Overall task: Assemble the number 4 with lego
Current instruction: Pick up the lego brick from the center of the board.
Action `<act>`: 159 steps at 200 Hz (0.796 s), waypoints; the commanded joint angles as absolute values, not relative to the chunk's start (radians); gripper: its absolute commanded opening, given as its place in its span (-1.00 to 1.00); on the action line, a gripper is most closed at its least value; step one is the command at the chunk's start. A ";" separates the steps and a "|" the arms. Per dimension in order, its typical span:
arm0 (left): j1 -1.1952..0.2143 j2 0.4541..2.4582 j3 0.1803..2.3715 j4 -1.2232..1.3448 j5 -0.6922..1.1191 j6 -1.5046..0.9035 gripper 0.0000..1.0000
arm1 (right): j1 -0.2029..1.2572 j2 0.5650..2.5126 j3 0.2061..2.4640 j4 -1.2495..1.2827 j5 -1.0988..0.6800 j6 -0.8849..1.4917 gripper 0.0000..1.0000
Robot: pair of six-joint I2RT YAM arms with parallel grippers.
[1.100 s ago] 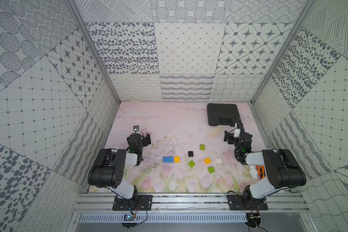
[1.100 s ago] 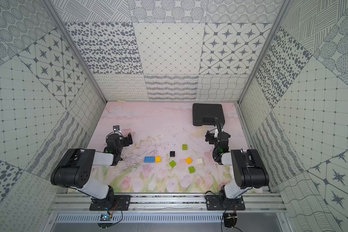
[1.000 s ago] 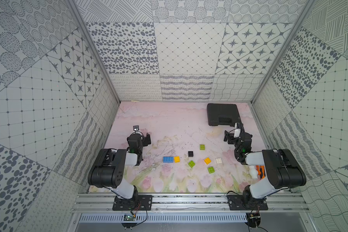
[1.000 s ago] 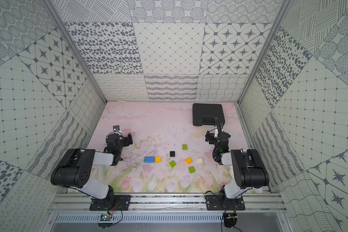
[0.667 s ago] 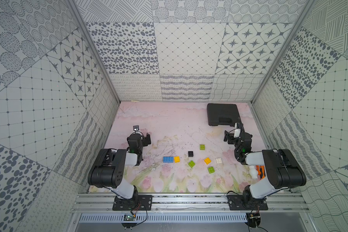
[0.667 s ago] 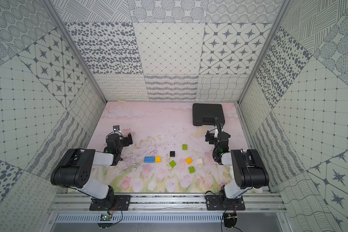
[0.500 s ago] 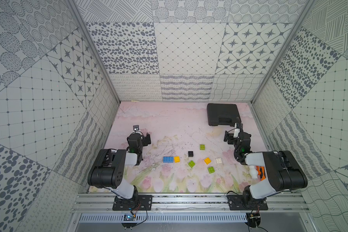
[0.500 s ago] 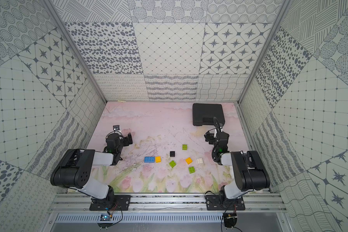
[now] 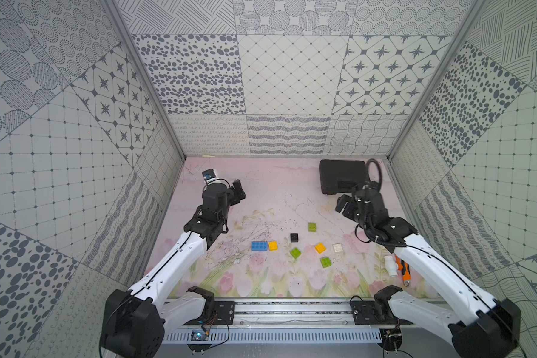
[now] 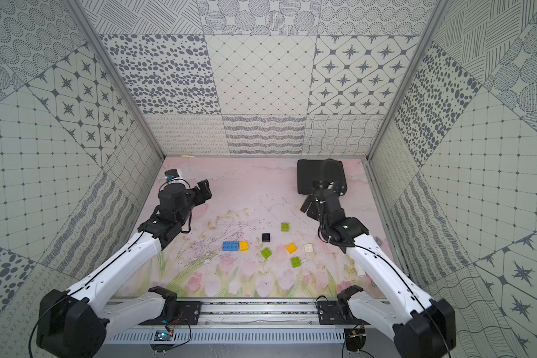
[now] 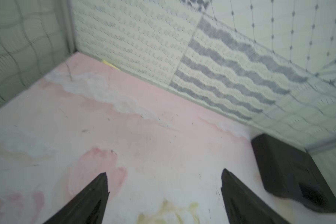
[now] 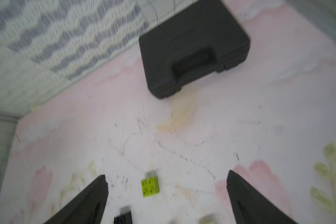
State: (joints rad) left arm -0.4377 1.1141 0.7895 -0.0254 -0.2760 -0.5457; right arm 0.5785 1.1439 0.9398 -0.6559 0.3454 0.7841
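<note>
We found the left claw released: in the left wrist view its 2 fingers stood wide apart with only bare surface between them. It hung over the far left part of the surface, well apart from the bricks. The right claw was likewise released; in the right wrist view its fingers stood wide apart and gripped nothing. It hung just on the near side of the black case, which lay flat at the far right corner.

All 8 bricks lay loose in the near middle of the surface, between the left arm and the right arm, none in either claw. In both top views the blue brick lay nearest the left arm, with a yellow brick touching or all but touching its end. The black brick lay just beyond that pair. The far green brick lay nearest the right claw. The middle green brick sat near the black brick, toward the rail. The orange brick and the white brick lay side by side, slightly apart. The near green brick lay closest to the rail. Each rested flat on the surface, none stacked yet.

Beside the right arm lay a white pipe fitting and an orange-handled tool, the latter partly hidden by the arm.
</note>
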 commanded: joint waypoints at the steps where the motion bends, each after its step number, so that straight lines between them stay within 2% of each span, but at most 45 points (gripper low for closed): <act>1: -0.699 1.136 0.778 -0.396 -0.205 -0.788 0.74 | 0.692 1.206 1.022 -1.051 0.445 0.888 0.99; 14: -0.744 1.127 0.741 -0.372 -0.173 -0.822 0.60 | 0.698 1.223 1.004 -1.050 0.366 0.860 0.95; 35: -0.747 1.099 0.690 -0.334 -0.143 -0.854 0.47 | 0.713 1.240 0.959 -1.025 0.212 0.791 0.59; 69: -0.747 1.143 0.715 -0.356 -0.090 -0.836 0.26 | 0.762 1.260 0.879 -0.970 0.142 0.727 0.40; 100: -0.744 1.160 0.710 -0.371 -0.100 -0.857 0.10 | 0.762 1.278 0.878 -0.884 0.148 0.654 0.42; 132: -0.729 1.158 0.700 -0.371 -0.099 -0.896 0.02 | 0.762 1.413 0.981 -0.873 0.161 0.542 0.54; 159: -0.714 1.160 0.698 -0.392 -0.109 -0.920 -0.03 | 0.757 1.530 1.090 -0.844 0.154 0.481 0.55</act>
State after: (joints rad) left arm -0.7311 1.1568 0.7017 -0.3344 -0.1181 -0.8497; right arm 0.7616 1.4536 0.9962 -0.9020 0.1570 0.5701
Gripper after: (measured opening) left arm 0.497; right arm 0.774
